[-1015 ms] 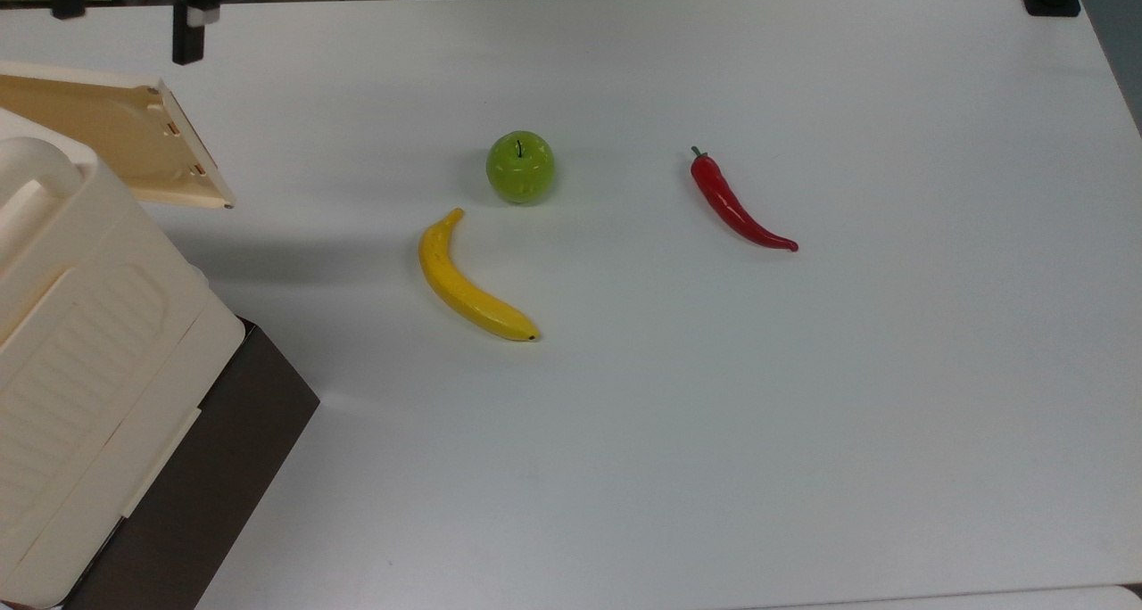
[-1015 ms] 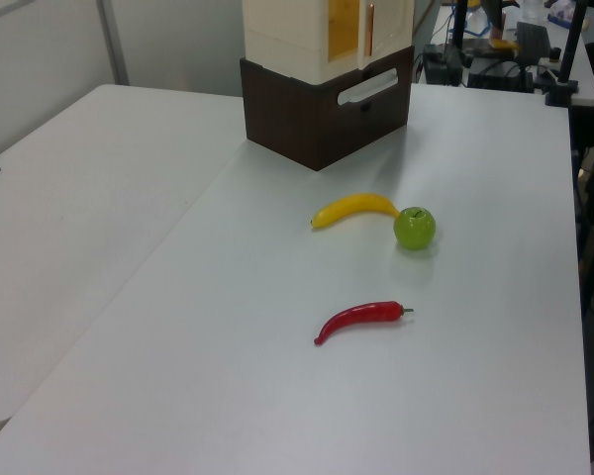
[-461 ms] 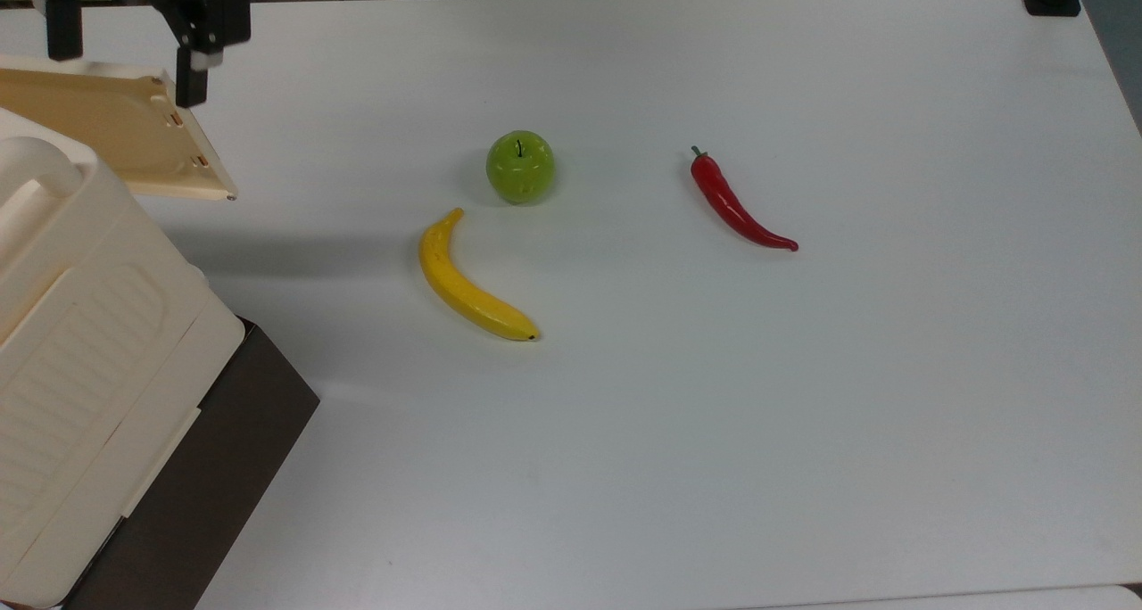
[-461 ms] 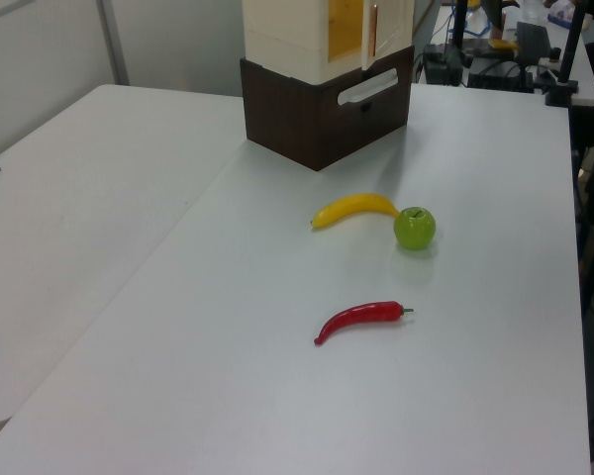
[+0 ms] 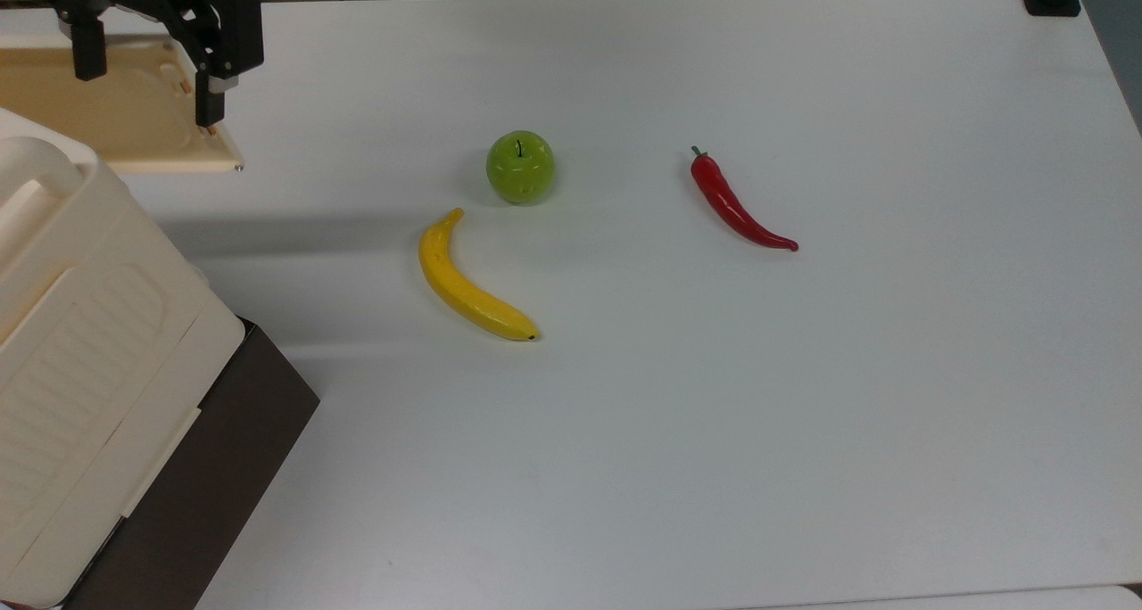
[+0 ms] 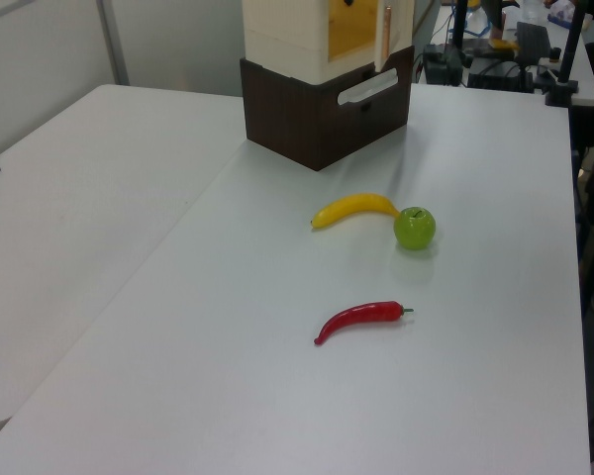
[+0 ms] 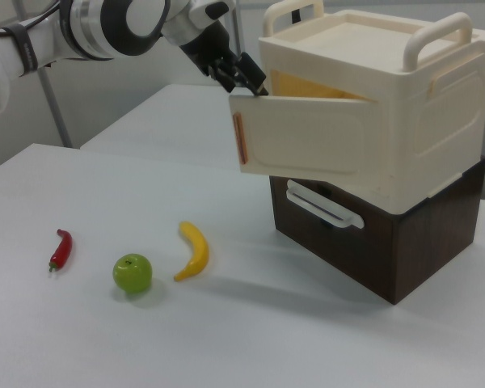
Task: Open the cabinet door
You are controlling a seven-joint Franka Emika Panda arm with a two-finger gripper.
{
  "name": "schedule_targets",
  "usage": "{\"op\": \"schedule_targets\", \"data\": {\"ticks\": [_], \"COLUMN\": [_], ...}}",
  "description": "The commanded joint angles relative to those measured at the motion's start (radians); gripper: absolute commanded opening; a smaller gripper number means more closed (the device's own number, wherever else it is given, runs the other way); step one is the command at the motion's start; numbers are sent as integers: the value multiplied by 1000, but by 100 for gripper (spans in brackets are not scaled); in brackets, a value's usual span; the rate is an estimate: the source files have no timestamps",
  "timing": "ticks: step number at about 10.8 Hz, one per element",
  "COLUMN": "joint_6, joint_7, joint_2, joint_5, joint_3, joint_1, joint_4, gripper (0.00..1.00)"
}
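At the right view's upper centre we saw the cream cabinet door (image 7: 303, 137) swung ajar, the gripper (image 7: 241, 74) spread wide behind its top corner.

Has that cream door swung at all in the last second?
Yes. In the top view the cabinet door's free corner has swung up, away from the banana.

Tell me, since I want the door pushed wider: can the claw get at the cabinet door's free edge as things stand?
Probably yes. The claw is already at the top free corner of the cabinet door, which stands swung out from the cabinet, with nothing between them.
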State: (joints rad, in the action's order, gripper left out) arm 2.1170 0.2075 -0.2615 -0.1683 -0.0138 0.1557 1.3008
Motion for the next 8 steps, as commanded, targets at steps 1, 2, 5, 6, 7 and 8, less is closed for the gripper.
{"op": "schedule_targets", "data": {"ticks": [1, 2, 5, 6, 7, 8], "joint_6": [-136, -193, -409, -437, -445, -453], "joint_7": [-66, -86, -244, -261, -260, -258], "joint_2": [36, 42, 73, 74, 74, 74], "joint_5": [12, 12, 19, 32, 41, 42], "joint_3": [15, 15, 26, 26, 25, 25], "joint_1": [-2, 1, 16, 15, 10, 4], "joint_4": [17, 15, 11, 11, 11, 11], "gripper": [100, 100, 100, 100, 100, 100]}}
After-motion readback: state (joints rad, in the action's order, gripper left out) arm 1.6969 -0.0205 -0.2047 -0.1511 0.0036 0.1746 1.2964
